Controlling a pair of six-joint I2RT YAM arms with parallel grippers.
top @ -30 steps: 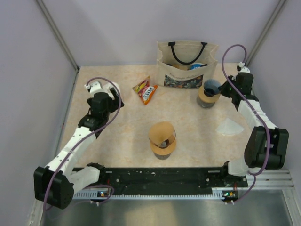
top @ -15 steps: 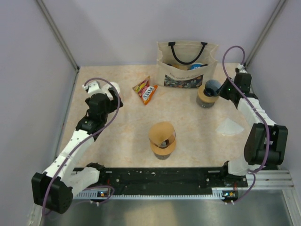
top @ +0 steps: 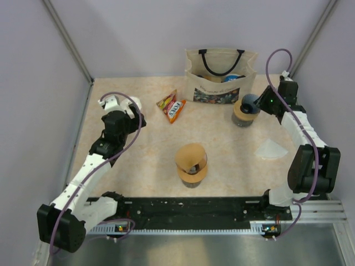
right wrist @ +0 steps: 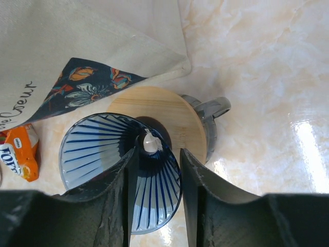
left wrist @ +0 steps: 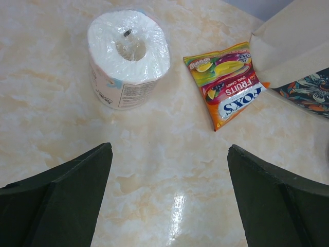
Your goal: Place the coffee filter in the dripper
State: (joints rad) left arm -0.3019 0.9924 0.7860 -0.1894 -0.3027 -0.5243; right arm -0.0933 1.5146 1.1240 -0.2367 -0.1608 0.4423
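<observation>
**Dripper seated, filter yet to go in**

The white coffee filter (top: pixel 272 149) lies on the bench (top: pixel 144 160) at right, untouched. The left tool (left wrist: pixel 169 149) hangs wide and empty. At upper right the right tool (right wrist: pixel 159 154) straddles the blue dripper's (right wrist: pixel 97 149) rim half-parted, seemingly releasing it onto the carafe (right wrist: pixel 169 113). Its wrist has swung farther back since a second ago.
</observation>
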